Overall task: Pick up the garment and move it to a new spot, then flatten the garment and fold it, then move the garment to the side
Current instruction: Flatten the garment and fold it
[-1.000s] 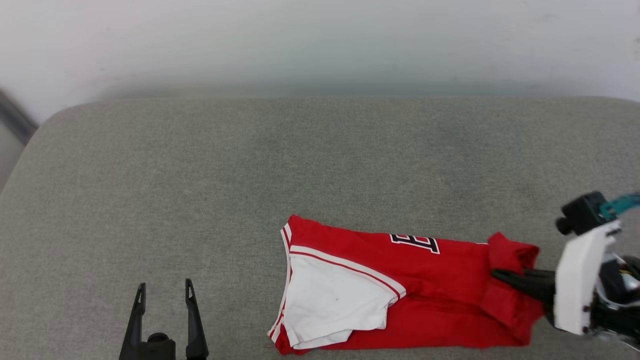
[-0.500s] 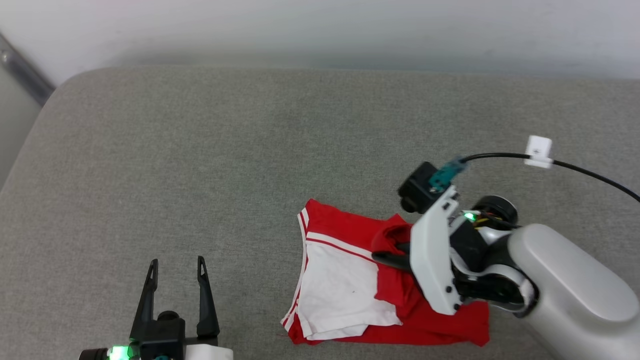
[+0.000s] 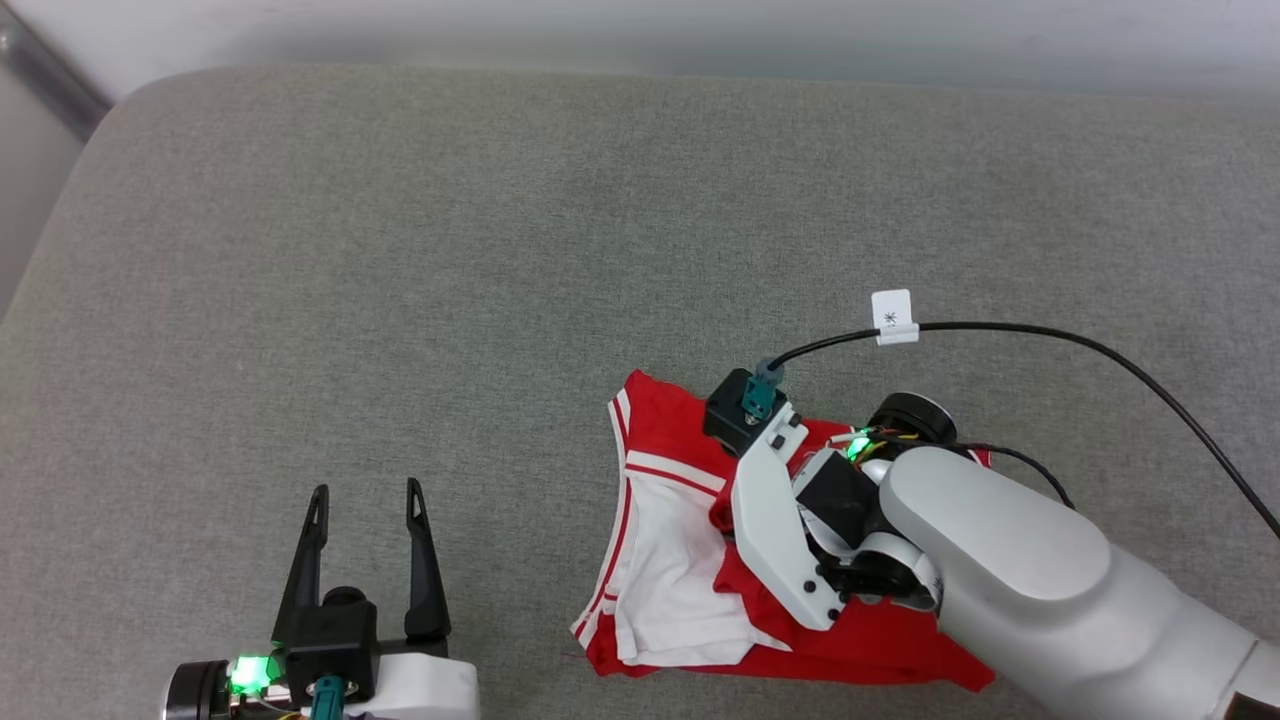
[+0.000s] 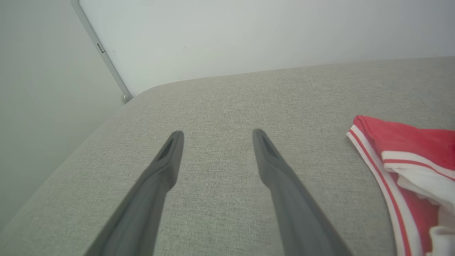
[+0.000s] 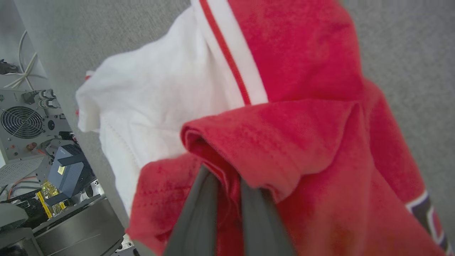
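Observation:
The garment [image 3: 665,570], red with a white sleeve and striped trim, lies bunched near the front edge of the grey cushioned surface [image 3: 400,250]. My right arm [image 3: 1000,540] reaches over it from the right, its white wrist plate [image 3: 785,530] above the red cloth. In the right wrist view my right gripper [image 5: 222,174] is shut on a folded red edge of the garment [image 5: 291,135], lifted over the white sleeve. My left gripper [image 3: 368,492] stands open to the left of the garment, holding nothing; its view shows the left gripper [image 4: 217,133] over bare fabric, the garment's trim [image 4: 373,160] to its right.
A black cable with a white tag [image 3: 893,317] arcs from the right wrist across the surface. A white wall runs behind the surface; its rounded corner [image 3: 110,100] is at the upper left. Off its edge stands an electronics box with a fan [image 5: 21,122].
My right gripper has carried the garment's right end leftward over the rest, doubling the red cloth toward the white sleeve. The camera has tilted down. The left gripper stays open.

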